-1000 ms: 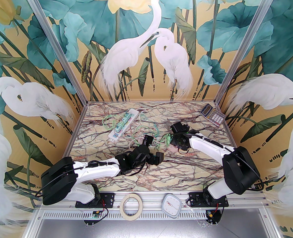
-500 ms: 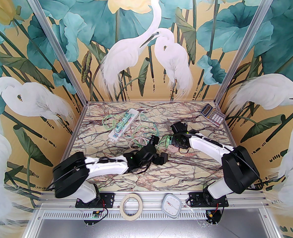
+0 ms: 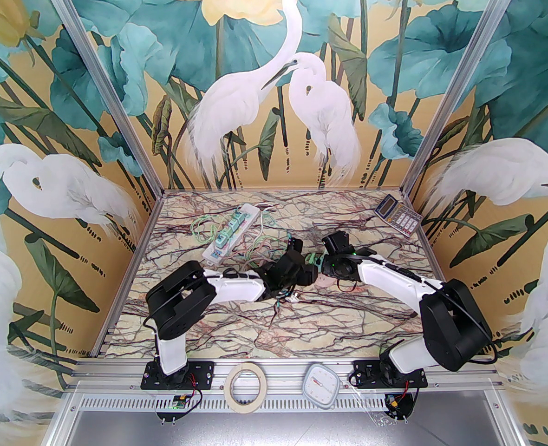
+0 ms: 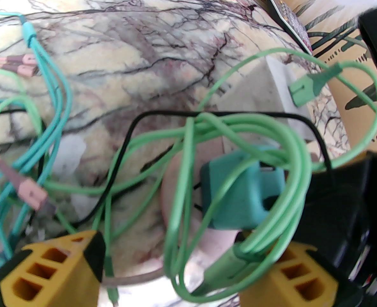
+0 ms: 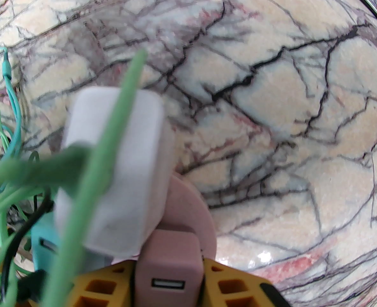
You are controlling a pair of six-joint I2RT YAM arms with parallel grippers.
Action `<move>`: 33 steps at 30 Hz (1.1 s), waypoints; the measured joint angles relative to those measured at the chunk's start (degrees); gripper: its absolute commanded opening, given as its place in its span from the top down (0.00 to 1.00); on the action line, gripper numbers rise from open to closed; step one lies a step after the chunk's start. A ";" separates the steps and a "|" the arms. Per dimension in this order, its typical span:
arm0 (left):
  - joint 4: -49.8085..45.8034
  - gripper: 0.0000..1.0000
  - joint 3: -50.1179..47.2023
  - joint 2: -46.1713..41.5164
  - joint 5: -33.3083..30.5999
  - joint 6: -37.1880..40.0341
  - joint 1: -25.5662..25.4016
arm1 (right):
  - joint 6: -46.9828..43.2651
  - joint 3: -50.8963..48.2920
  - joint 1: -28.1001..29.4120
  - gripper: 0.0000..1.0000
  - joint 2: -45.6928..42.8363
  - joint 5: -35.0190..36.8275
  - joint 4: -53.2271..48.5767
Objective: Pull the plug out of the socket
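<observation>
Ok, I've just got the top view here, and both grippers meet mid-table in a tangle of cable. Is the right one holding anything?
Observer: Yes. In the right wrist view, the right gripper is clamped on a pink block whose USB port faces the camera.
Operator: And the left one?
Observer: The left gripper is open. Its yellow fingers stand wide apart in the left wrist view.
Operator: Is it on a plug?
Observer: Not yet. A teal cube sits ahead of the fingers, not between them, with green cable looped over it.
</observation>
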 measured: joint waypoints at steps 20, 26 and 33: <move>-3.96 0.46 5.42 5.86 0.13 3.56 -2.23 | -0.68 0.13 -0.46 0.65 0.28 -0.24 0.13; -4.50 0.51 5.90 5.99 -1.86 3.67 -3.19 | -0.68 1.38 -0.48 0.65 1.01 -0.24 -1.57; -5.09 0.54 6.34 6.25 -2.38 3.63 -3.43 | -0.13 5.53 0.81 0.65 3.76 1.36 -6.14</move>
